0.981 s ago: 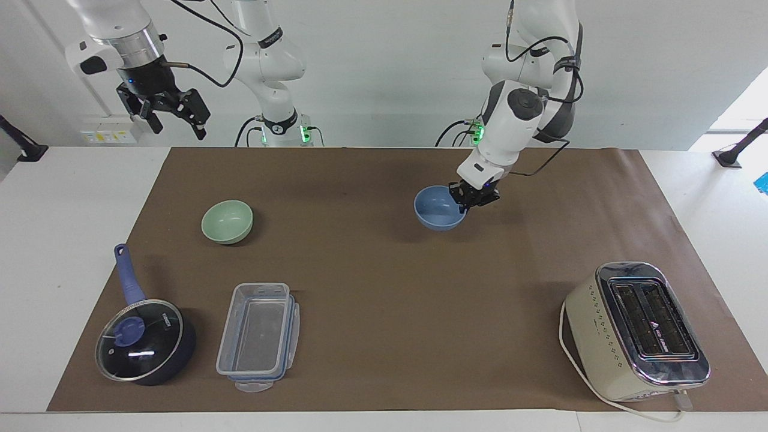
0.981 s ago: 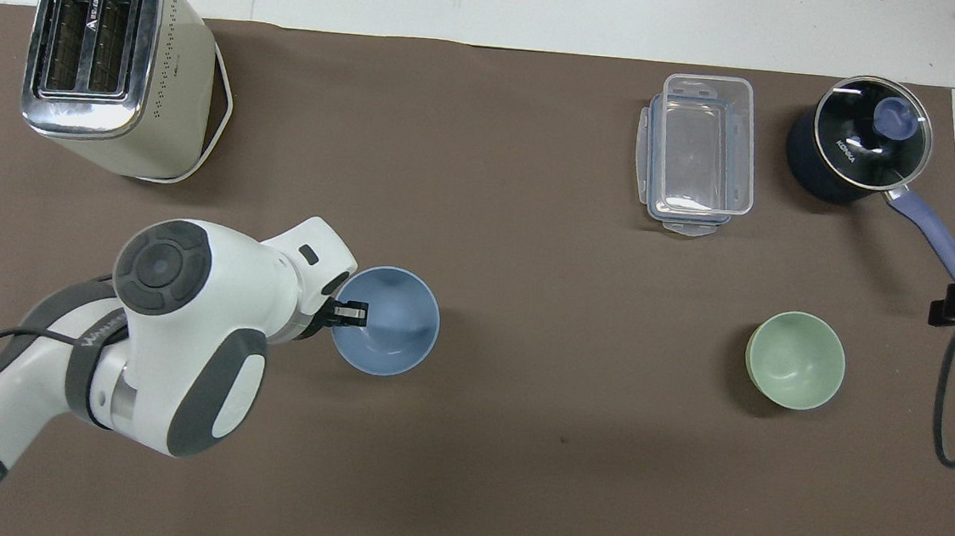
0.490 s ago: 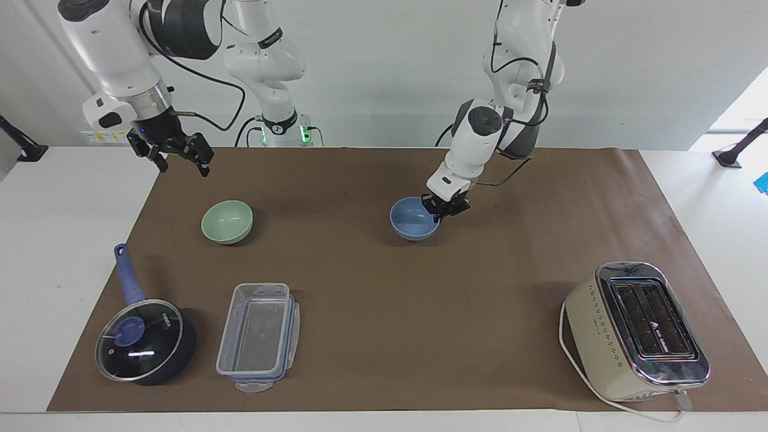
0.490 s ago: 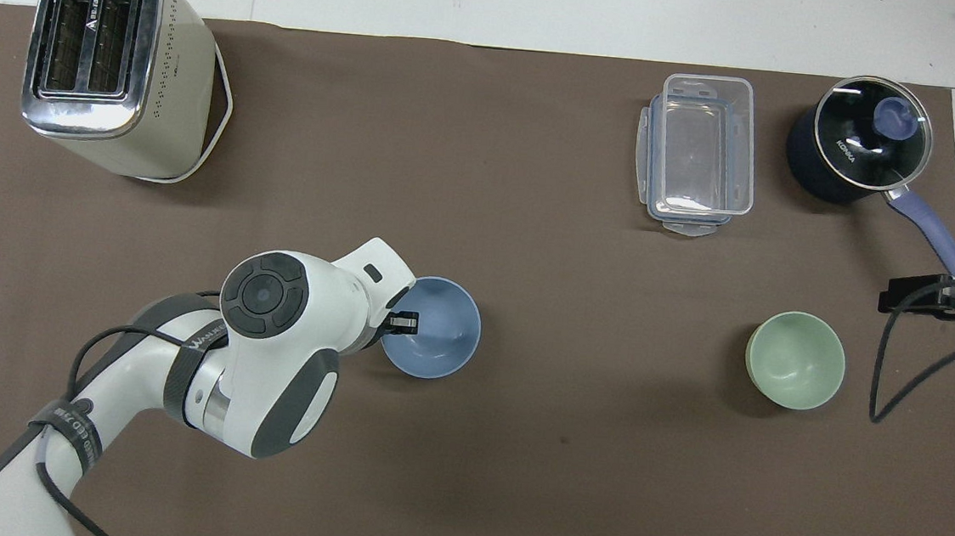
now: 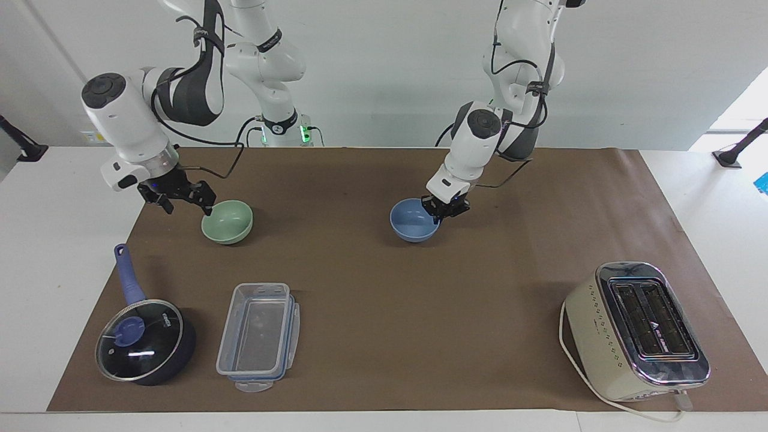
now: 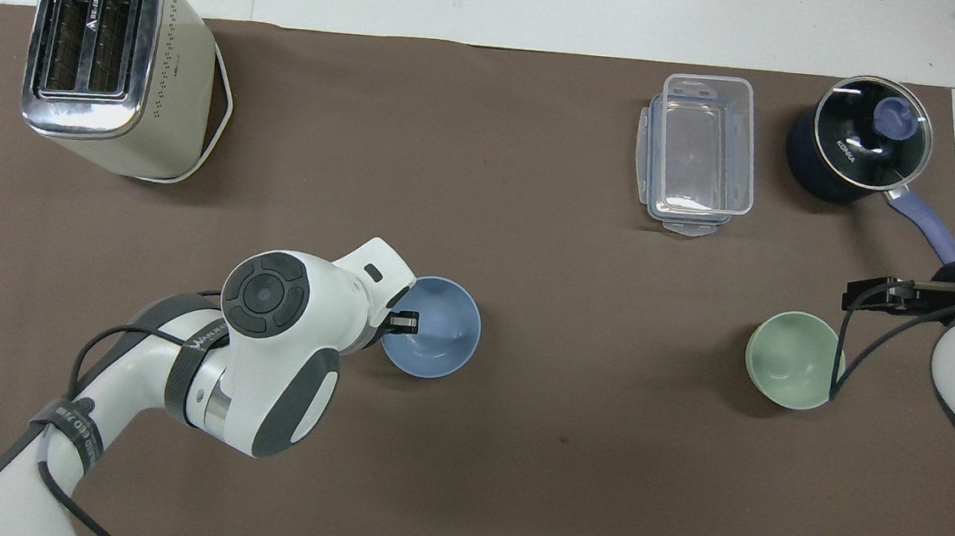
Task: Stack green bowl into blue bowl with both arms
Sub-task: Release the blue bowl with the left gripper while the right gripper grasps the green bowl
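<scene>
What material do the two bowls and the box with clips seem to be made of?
The green bowl and the blue bowl look like matte plastic or melamine: even colour, soft sheen, no glare. The clip box looks like clear plastic: the mat shows through it.

White table [image 5: 54, 240], brown mat [image 5: 384, 300] w/ bowls, pan, tub, toaster

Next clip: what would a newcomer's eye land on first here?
The left gripper, shut on the blue bowl at its rim, mid-table. Then the right gripper, open, close beside the green bowl toward the right arm's end. The toaster bulks at the left arm's end.
</scene>
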Tool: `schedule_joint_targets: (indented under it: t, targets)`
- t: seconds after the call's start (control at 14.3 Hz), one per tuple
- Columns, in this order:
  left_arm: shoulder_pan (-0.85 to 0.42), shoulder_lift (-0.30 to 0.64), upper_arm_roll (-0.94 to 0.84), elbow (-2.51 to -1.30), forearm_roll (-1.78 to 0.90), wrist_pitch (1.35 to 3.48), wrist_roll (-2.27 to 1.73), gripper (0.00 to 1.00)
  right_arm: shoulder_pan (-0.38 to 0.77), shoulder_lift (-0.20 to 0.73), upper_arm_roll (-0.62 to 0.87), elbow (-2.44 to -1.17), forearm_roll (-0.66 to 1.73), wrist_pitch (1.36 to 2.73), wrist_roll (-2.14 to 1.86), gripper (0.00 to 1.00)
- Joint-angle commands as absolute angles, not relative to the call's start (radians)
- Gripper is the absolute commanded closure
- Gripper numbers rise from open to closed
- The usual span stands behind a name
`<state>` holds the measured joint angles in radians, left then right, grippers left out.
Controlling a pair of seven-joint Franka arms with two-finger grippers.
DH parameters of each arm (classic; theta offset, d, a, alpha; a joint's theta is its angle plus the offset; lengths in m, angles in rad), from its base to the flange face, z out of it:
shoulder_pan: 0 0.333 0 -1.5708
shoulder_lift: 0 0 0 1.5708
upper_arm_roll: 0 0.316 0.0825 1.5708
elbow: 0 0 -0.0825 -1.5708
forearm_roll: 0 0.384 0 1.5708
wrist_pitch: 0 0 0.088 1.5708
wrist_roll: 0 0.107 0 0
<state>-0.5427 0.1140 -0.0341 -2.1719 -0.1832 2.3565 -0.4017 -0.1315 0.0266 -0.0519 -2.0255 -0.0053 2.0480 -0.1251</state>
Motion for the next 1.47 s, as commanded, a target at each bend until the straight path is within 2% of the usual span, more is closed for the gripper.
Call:
schedule_joint_targets:
  t: [0.0,0.07,0.14,0.21,0.35,0.49,0.77,0.84,0.98,1.05,1.4]
  targets:
    - [-0.564,0.104,-0.018,-2.201,-0.196,2.358,-0.396,0.92,-0.150,0.015,-0.049,-2.097,0.012,2.106,-0.173,0.00]
    - [-0.566,0.107,-0.017,-2.192,-0.196,2.358,-0.402,0.71,-0.156,0.021,-0.049,-2.120,0.012,2.129,-0.179,0.00]
    - [-0.568,0.110,-0.017,-2.183,-0.196,2.358,-0.394,0.37,-0.163,0.038,-0.049,-2.150,0.012,2.182,-0.196,0.00]
    - [-0.568,0.120,-0.017,-2.178,-0.195,2.359,-0.397,0.20,-0.167,0.049,-0.049,-2.176,0.012,2.239,-0.210,0.00]
    - [-0.555,0.106,-0.014,-2.168,-0.195,2.350,-0.394,0.00,-0.169,0.080,-0.048,-2.201,0.014,2.293,-0.213,0.00]
    - [-0.536,0.069,-0.005,-2.128,-0.183,2.318,-0.385,0.00,-0.167,0.083,-0.048,-2.226,0.015,2.316,-0.212,0.00]
    - [-0.393,-0.041,-0.005,-2.036,-0.181,2.101,-0.166,0.00,-0.170,0.092,-0.048,-2.263,0.015,2.362,-0.216,0.00]
    - [-0.358,-0.066,-0.003,-2.005,-0.179,2.036,-0.106,0.00,-0.176,0.094,-0.048,-2.269,0.015,2.364,-0.221,0.22]
    - [-0.276,-0.089,-0.003,-1.942,-0.166,1.929,-0.014,0.00,-0.178,0.094,-0.048,-2.272,0.040,2.362,-0.221,0.80]
    - [-0.240,-0.094,-0.005,-1.904,-0.138,1.877,0.015,0.00,-0.178,0.094,-0.048,-2.272,0.051,2.362,-0.219,1.00]
    - [-0.114,-0.078,-0.003,-1.729,-0.083,1.767,0.128,0.00,-0.172,0.091,-0.048,-2.232,0.049,2.343,-0.238,1.00]
